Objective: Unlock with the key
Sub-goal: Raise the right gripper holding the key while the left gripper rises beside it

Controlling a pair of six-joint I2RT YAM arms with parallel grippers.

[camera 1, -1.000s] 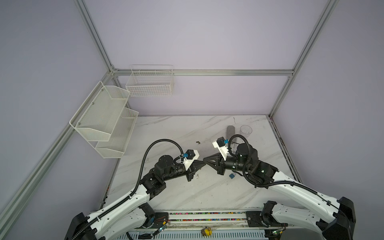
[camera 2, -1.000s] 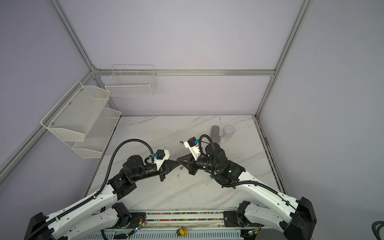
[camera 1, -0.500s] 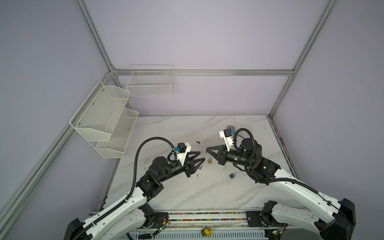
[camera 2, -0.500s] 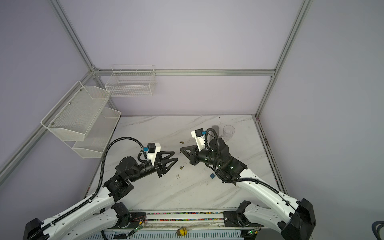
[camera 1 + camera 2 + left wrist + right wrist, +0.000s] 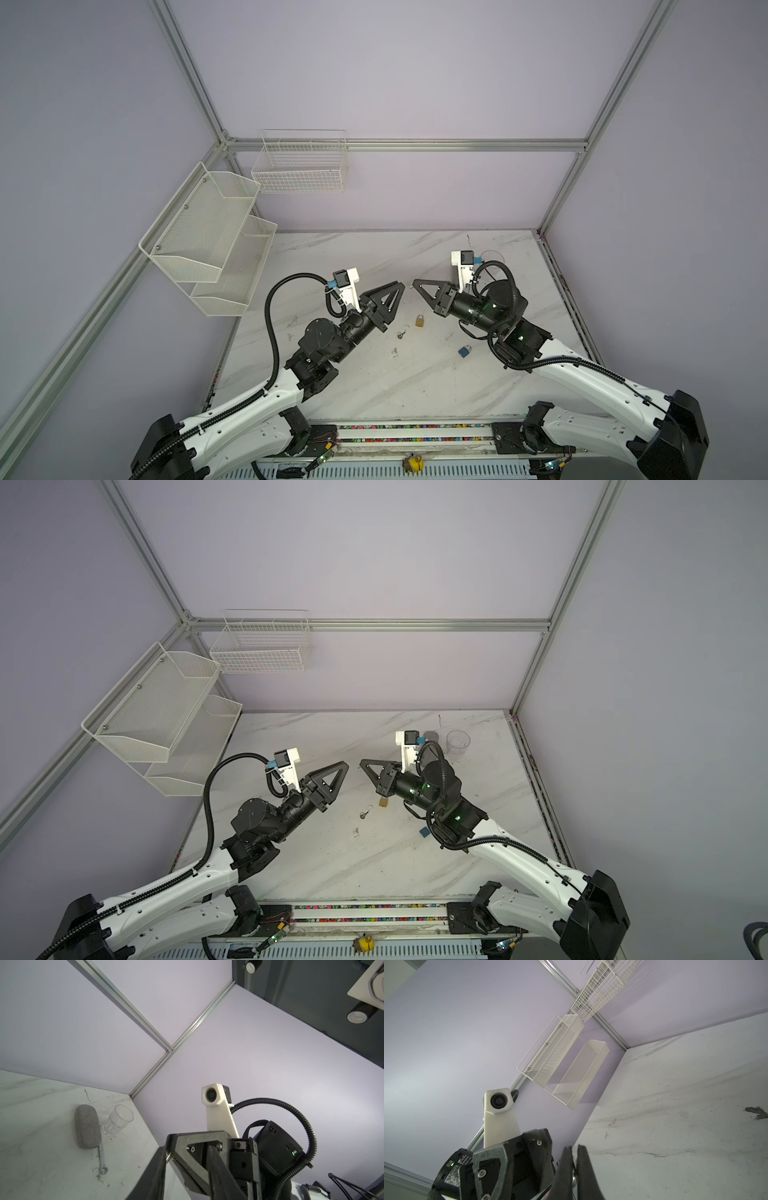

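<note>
My left tool (image 5: 398,286) hangs with jaws parted and empty. My right tool (image 5: 416,284) is closed on a small metal piece (image 5: 574,1176), and I cannot tell what it is. Both hover clear of the brass padlock (image 5: 420,321), tips close together. The key (image 5: 400,335) lies just beside that padlock on the table (image 5: 374,386). My worry is that the flat key skids under a pinch, or the loose padlock slides when pushed.

Blue padlock (image 5: 424,832) half hidden; key (image 5: 400,335) too tiny.
</note>
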